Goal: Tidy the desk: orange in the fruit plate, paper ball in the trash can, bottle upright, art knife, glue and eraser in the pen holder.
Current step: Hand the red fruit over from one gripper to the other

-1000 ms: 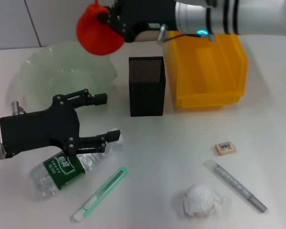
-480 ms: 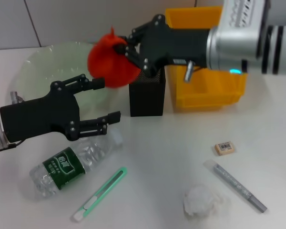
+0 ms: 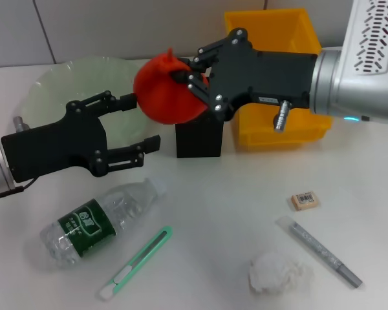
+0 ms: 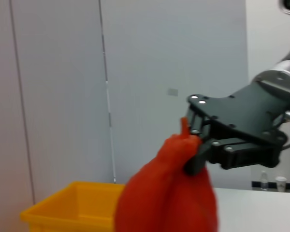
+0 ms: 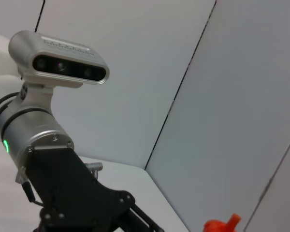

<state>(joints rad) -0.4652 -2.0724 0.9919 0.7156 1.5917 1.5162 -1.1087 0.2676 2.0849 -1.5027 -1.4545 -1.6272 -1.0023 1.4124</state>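
Note:
My right gripper [image 3: 189,85] is shut on the orange [image 3: 167,92] and holds it in the air, in front of the top of the black pen holder [image 3: 199,138] and by the right rim of the pale green fruit plate [image 3: 55,87]. The left wrist view shows the orange [image 4: 168,203] close up in the right gripper [image 4: 199,153]. My left gripper [image 3: 144,121] hangs open and empty, left of the holder. The bottle [image 3: 97,219] lies on its side. Art knife [image 3: 136,263], paper ball [image 3: 278,272], glue [image 3: 320,252] and eraser [image 3: 304,201] lie on the table.
The yellow trash can [image 3: 291,126] stands right of the pen holder, partly behind my right arm. The two grippers are close together over the plate's right side. A white wall runs along the table's far edge.
The right gripper has brought the orange down from the top of the view to in front of the pen holder. The left gripper has moved from over the bottle toward the plate.

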